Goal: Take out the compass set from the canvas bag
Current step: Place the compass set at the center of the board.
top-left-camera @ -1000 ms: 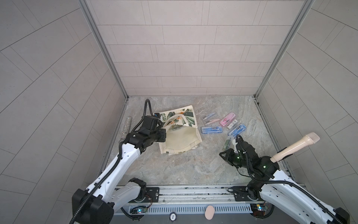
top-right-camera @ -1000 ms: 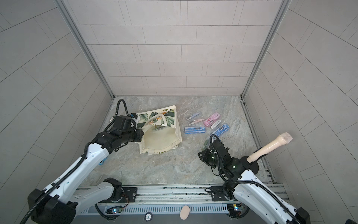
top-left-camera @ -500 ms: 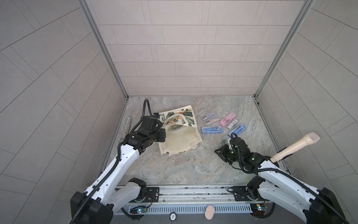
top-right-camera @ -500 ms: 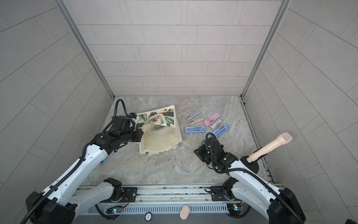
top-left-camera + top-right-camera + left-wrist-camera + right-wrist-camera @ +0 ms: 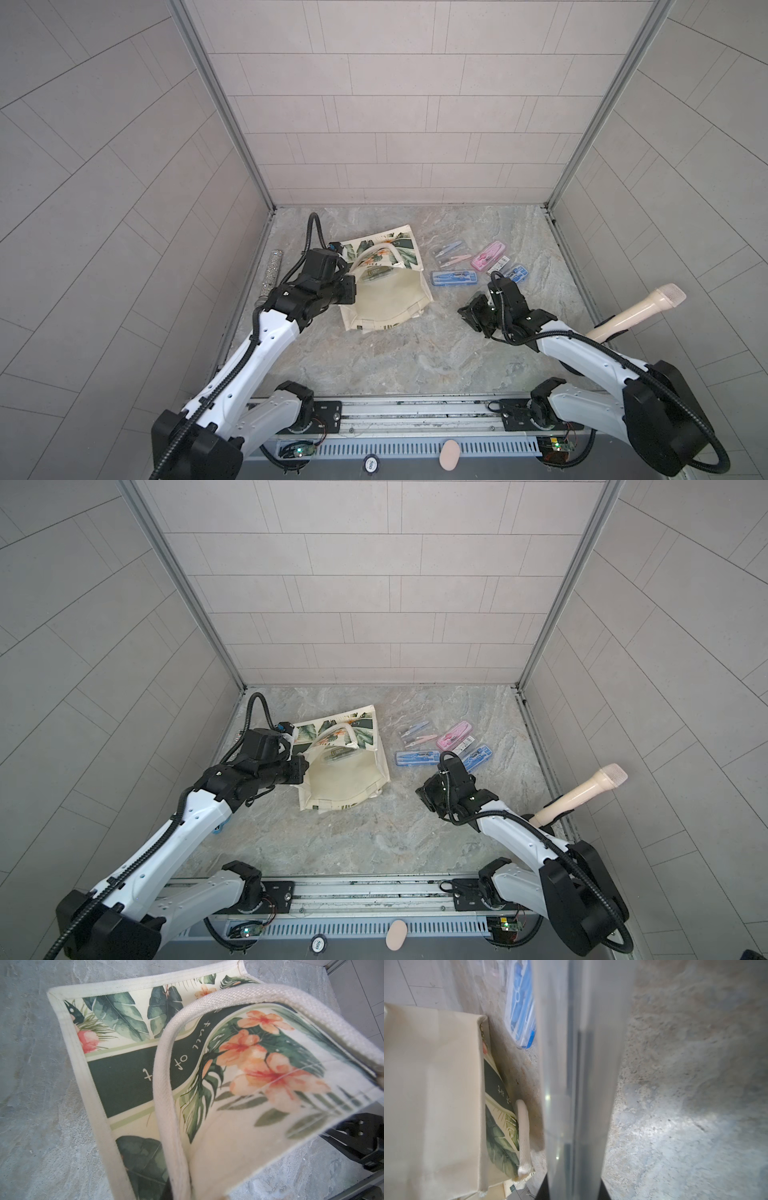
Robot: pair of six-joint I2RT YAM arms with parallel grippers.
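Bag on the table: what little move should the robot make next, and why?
Probably lower the right pincer and set its clear case on the table by the other cases: it is already outside the bag, whose rim the left pincer holds.

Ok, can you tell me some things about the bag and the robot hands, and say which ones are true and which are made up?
1. The left gripper is pinching the edge of the canvas bag. True.
2. The pink case is inside the bag. False: it lies on the table, near the blue cases.
3. The right gripper is empty. False: it is shut on a clear plastic case.
4. A dark green case shows in the bag's open mouth. True.
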